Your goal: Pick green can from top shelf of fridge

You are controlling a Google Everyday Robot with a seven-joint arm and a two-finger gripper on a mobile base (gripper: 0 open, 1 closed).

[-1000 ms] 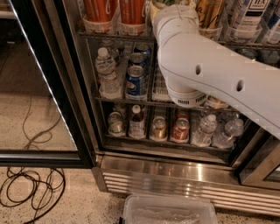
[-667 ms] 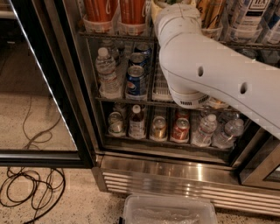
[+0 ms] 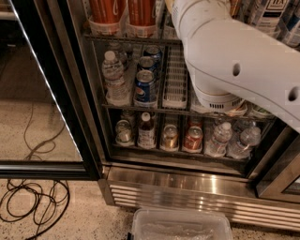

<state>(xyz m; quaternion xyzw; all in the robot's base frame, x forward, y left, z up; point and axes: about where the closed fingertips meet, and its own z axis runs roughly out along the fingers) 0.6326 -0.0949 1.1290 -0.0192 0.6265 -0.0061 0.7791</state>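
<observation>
A thick white robot arm is blocking the top wire shelf of a black-framed drinks fridge, hiding the slim green can and the gripper up there, so the state of its jaws cannot be told.

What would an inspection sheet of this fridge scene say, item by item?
Surface: top shelf, a wire rack; only its front edge shows at the top of the view.
Job's things: green can not seen; the white arm covers that part of the shelf. The fridge stands with its glass door open.
Clutter: orange-red cans on the top shelf; water bottle and short cans on lower racks; clear plastic bin on the floor.
Grippers: gripper out of view, past the arm's end at the top edge.
Cables: black cables looped on the floor by the door.
Surroundings: speckled floor.
</observation>
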